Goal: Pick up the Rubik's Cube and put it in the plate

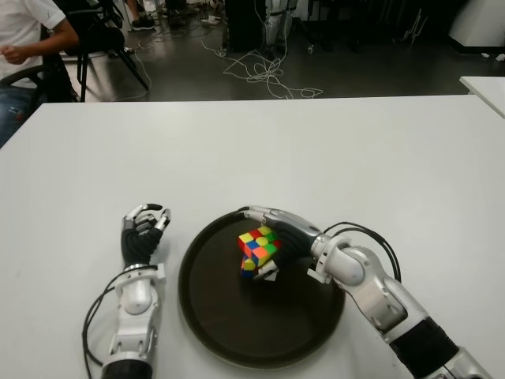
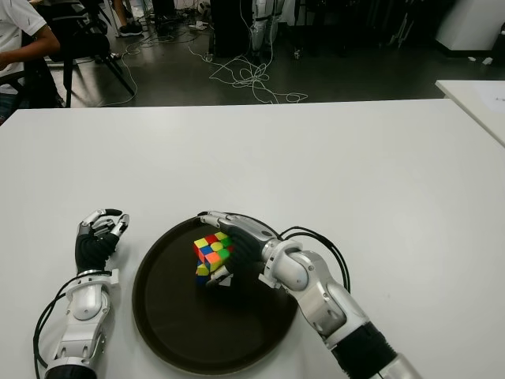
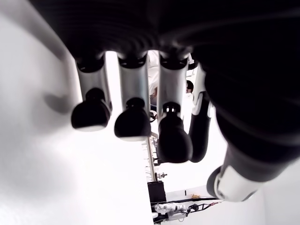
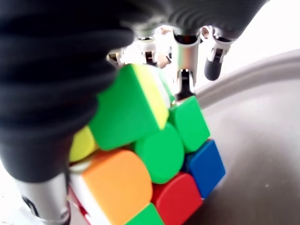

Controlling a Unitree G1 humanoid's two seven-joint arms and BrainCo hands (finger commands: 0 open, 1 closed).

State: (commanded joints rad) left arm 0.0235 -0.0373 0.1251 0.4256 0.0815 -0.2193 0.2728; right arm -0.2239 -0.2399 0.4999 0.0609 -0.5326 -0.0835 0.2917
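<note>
The cube (image 1: 259, 251) was within the outline of the plate (image 1: 213, 332), under the right hand (image 1: 286, 235), its open fingers (image 4: 185, 79) stretched over it; whether the cube touched the plate could not be told. It was judged light, rigid and smooth, best gripped on opposite flat faces. The left hand (image 1: 142, 237), left of the plate, was curled and held nothing.

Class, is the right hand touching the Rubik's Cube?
Touching: the right wrist view shows the right hand pressed against the Rubik's Cube, fingers stretched out over it.
</note>
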